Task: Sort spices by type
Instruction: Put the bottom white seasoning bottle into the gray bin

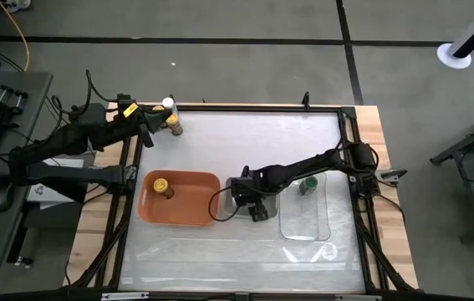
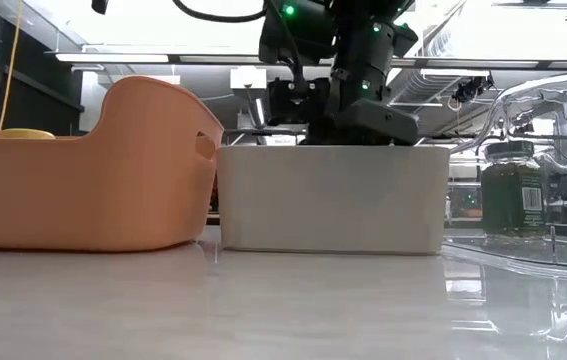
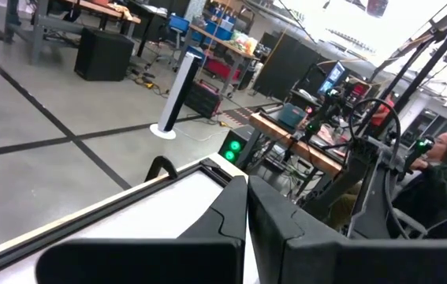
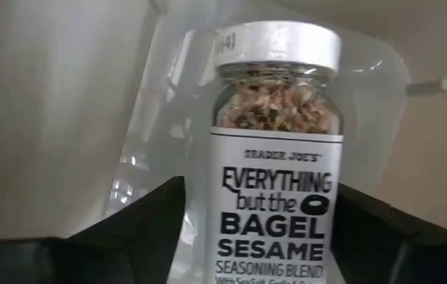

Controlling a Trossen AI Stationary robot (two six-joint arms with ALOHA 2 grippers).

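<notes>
A clear spice jar with a white lid and an "Everything but the Bagel" label sits between the fingers of my right gripper, which is closing on it inside the grey tray. In the low view the tray's wall hides the jar. A yellow-lidded jar stands in the orange tray. A green spice jar stands in the clear tray. Two more jars stand at the far left corner, with my left gripper shut and empty beside them. My right gripper has the jar's glass body at label height between its two fingers, one on each side. The fingers come steeply from above, down into the grey tray. The white lid lies beyond the fingertips. The tray wall hides whether the jar touches the tray's floor.
The three trays stand in a row across the middle of the table: orange left, grey in the middle, clear right. The white table top lies bare beyond them, inside a black frame with wooden edges.
</notes>
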